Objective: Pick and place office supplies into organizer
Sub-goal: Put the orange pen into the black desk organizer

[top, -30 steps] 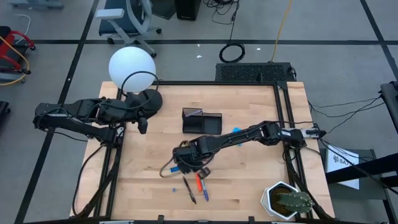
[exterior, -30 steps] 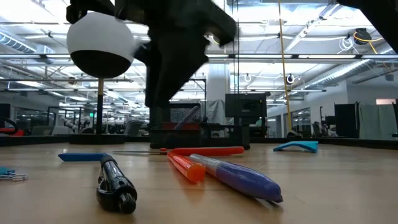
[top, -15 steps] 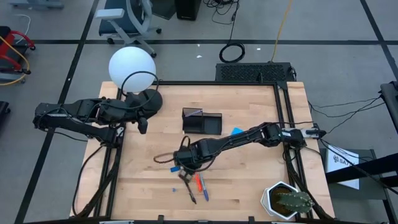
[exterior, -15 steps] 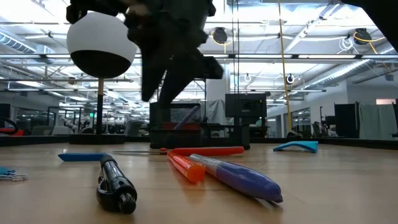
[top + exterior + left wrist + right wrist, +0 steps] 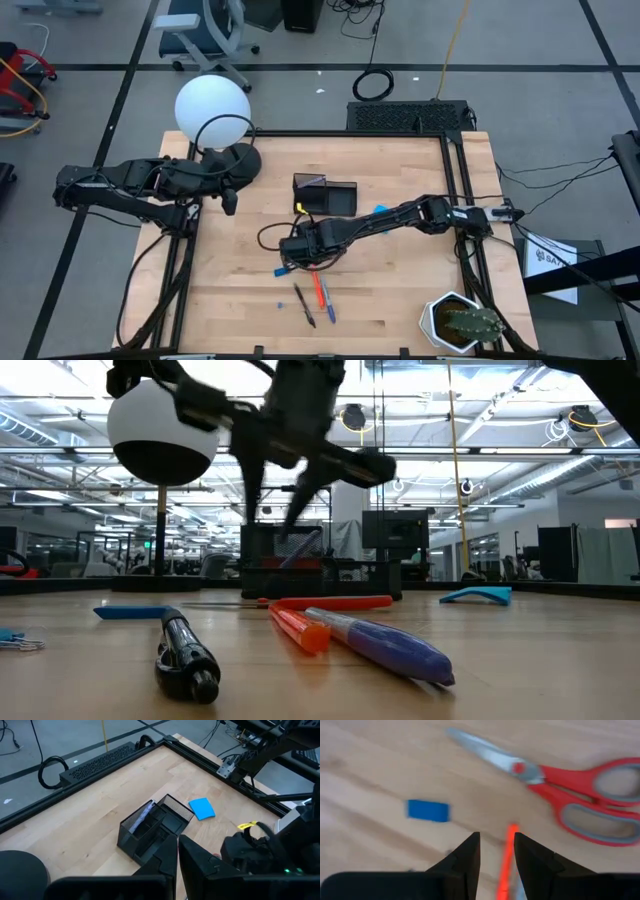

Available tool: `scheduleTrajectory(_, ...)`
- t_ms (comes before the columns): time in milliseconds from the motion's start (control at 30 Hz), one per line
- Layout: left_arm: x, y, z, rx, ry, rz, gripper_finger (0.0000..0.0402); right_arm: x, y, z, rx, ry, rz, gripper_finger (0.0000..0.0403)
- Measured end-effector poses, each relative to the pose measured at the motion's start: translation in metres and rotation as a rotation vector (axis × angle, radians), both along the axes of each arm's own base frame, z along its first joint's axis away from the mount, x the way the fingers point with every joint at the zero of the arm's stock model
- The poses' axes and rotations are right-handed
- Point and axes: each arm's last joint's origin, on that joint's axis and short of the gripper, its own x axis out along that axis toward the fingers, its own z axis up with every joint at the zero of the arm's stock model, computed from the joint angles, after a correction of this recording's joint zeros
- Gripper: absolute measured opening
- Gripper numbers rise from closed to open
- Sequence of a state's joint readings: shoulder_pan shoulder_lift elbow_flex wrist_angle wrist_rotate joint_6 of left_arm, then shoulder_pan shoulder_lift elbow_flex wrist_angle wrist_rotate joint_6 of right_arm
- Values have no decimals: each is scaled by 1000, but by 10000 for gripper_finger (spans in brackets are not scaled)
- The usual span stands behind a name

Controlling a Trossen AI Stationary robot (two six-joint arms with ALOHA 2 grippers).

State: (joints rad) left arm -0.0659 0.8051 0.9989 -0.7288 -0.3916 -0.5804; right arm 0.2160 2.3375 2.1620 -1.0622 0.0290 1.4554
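Observation:
Red-handled scissors lie flat on the wood, with a small blue eraser-like piece beside them. An orange pen, a blue pen and a black pen lie side by side near the front edge. My right gripper hovers over them, pointing steeply down, open, with nothing between its fingers. The black organizer stands mid-table, and the bright blue pad lies flat to its right. My left gripper waits shut at the left edge.
A lamp with a white globe and a round black base stands at the far left. A potted cactus sits at the near right corner. Bare wood stretches across the near left.
My right gripper has rolled about its own pointing line while staying over the scissors and pens. The cable loop at its wrist has swung from the near side round to the far left. Nothing on the table has moved.

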Motion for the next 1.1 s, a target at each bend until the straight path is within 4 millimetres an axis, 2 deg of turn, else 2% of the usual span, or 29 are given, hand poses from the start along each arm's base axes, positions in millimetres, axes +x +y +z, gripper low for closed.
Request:
scheduleTrajectory(167, 0, 0, 0, 0, 0, 0, 21, -3, 6, -13, 46, 77, -13, 102)
scheduleTrajectory(667, 0, 0, 0, 0, -1, 0, 21, 5, 16, -29, 106, 57, -12, 80)
scheduleTrajectory(867, 0, 0, 0, 0, 0, 0, 21, 7, 18, -44, 128, 93, 11, 73)
scheduleTrajectory(1100, 0, 0, 0, 0, -1, 0, 21, 6, 18, -50, 140, 123, 34, 72)
